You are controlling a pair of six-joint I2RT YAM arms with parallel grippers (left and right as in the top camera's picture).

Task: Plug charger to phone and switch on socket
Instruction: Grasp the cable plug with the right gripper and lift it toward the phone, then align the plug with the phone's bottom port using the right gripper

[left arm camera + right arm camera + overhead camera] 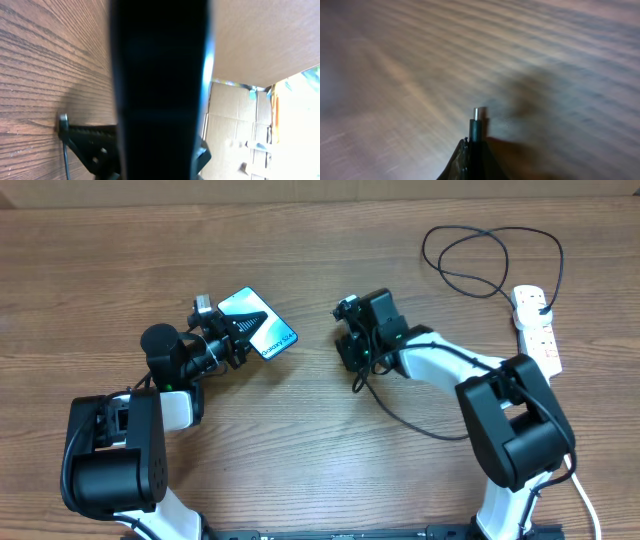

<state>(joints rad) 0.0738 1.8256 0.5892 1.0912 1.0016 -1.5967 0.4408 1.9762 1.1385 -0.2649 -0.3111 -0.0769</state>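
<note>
Pinched tight in the right fingers (465,165): the tiny tip of the charger (476,120), poking out over the bare tabletop (545,60). Clenched in the left fingers (245,326): the phone (278,337), well apart from that tip. Hold the phone still. Bring the tip close, turn it to face the little hole, line it up straight, then push in slowly. No tugging on the long wire. Leave the socket (537,330), far off to the right, for after.
</note>
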